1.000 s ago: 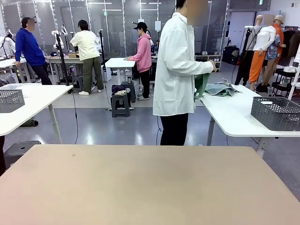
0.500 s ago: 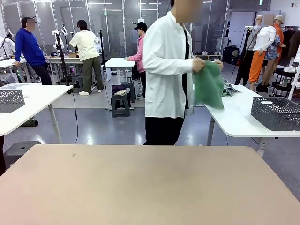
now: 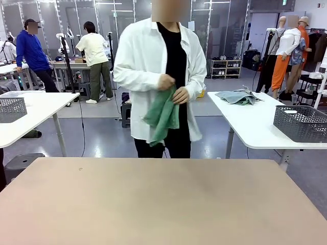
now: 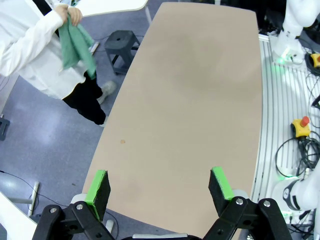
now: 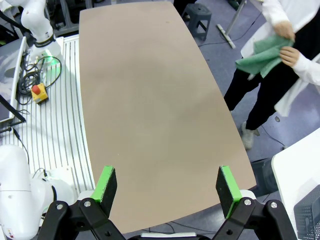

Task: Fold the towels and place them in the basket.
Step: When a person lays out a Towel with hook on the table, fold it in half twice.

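a second ago the person (image 3: 148, 66) stood side-on at the white surface (image 3: 255, 127) on the picture's right, reaching into the cloth lying there. half a second ago the person was turning away from it with the mint green towel lifted in front of the chest. now the person faces the beige surface (image 3: 163, 204) squarely from its far edge. the mint green towel (image 3: 162, 115) hangs bunched below the chest, gripped near its top by one hand (image 3: 165, 81) and the other hand (image 3: 180, 95), over the floor and just short of the beige surface's far edge. in the left wrist view the same towel (image 4: 76, 45) dangles beside the white sleeve.

the grey-green garments (image 3: 237, 97) lie in a heap on the white surface as before, and the basket (image 3: 301, 122) has not shifted from that surface's near end, well apart from the towel. the paler grey bin (image 3: 11, 108) sits where it was on another white surface at the left.

the left tool (image 4: 159, 186) is spread wide above the bare beige surface, nothing between its green pads. the right tool (image 5: 166, 184) is likewise spread wide and holds nothing.
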Available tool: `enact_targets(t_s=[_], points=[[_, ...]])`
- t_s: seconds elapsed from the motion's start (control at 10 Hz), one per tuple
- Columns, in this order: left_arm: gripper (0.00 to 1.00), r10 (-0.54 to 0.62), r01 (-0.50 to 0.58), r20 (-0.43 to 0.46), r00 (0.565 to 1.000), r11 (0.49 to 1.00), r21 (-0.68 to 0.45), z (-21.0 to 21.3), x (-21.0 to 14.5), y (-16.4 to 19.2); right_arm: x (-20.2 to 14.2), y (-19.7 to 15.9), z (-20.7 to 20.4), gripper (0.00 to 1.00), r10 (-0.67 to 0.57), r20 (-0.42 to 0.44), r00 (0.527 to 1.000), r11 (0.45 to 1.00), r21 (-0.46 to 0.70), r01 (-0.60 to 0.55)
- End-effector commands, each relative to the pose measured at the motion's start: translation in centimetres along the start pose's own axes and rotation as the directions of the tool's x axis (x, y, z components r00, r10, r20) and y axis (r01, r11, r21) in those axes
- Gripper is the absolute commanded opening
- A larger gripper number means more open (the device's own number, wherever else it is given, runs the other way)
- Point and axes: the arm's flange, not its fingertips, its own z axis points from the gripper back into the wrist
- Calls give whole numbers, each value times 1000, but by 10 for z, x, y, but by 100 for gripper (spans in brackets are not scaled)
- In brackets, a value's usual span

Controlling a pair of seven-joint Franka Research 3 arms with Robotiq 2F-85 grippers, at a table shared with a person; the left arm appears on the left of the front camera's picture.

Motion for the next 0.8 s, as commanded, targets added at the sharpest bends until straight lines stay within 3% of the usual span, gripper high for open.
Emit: enact_targets(t_s=[0.0, 0.7], points=[[100, 0, 0, 8, 1000, 1000, 2, 1, 0, 0, 0, 2, -1, 100, 5, 8, 1000, 1000, -1, -5], [100, 0, 0, 8, 1000, 1000, 2, 1, 0, 0, 0, 2, -1, 100, 5, 8, 1000, 1000, -1, -5]])
